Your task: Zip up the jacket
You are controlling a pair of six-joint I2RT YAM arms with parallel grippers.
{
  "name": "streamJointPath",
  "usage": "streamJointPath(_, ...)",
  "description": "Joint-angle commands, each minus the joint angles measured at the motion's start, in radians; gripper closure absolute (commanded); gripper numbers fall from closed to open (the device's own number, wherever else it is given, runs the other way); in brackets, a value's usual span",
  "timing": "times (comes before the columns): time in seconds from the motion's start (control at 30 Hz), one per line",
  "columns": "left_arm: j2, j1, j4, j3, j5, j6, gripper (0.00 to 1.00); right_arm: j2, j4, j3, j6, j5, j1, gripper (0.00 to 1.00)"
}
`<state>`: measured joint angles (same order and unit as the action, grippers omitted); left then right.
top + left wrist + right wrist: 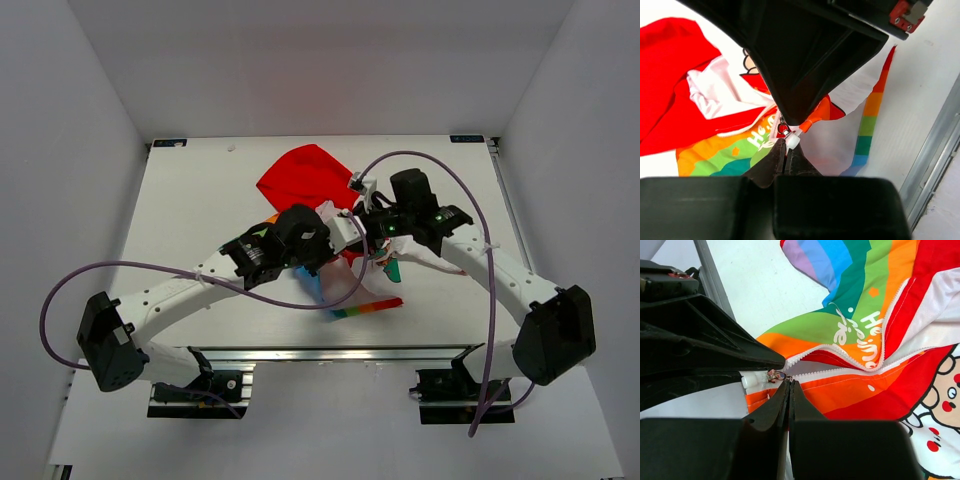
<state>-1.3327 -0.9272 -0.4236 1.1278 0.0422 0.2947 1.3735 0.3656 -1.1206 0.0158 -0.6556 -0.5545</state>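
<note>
The left hand (785, 150) pinches the white zipper pull (792, 141) of the rainbow-striped, red-hooded jacket (305, 175); the right hand (789, 384), close beside it, is closed at the zipper slider.

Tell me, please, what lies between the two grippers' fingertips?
The zipper slider of the jacket and its white pull tab sit between the left gripper and the right gripper, whose tips nearly meet there; both wrist views show it.

Red-hooded jacket (865, 330), rainbow stripes, white cartoon print

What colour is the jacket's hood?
The jacket's hood is plain red, clearest in the top external view.
</note>
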Motion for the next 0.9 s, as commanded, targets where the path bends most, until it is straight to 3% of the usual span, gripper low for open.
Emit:
streamJointPath(0.0,0.101,-0.009,0.022,0.024,0.050,-0.011,1.00,0.062,0.001,-0.022,0.006,0.165,0.018,1.00)
streamJointPath(0.17,0.131,-0.009,0.022,0.021,0.056,-0.023,1.00,0.121,-0.011,-0.033,-0.008,0.278,0.018,1.00)
streamJointPath(0.37,0.147,-0.009,0.046,-0.016,0.030,-0.032,1.00,0.053,-0.034,-0.022,0.003,0.206,0.018,1.00)
streamJointPath(0.5,0.103,-0.009,0.045,-0.007,0.002,-0.045,1.00,-0.034,-0.056,-0.010,0.013,0.079,0.018,1.00)
streamJointPath(0.57,0.087,-0.009,0.039,0.001,-0.001,-0.057,0.96,-0.083,-0.060,-0.007,0.015,0.038,0.018,1.00)
streamJointPath(0.7,0.064,-0.009,0.036,0.020,-0.010,-0.071,0.76,-0.136,-0.067,0.008,0.009,-0.032,0.018,1.00)
streamJointPath(0.87,0.058,-0.009,0.031,0.029,-0.025,-0.071,0.65,-0.160,-0.054,0.013,0.009,-0.064,0.018,1.00)
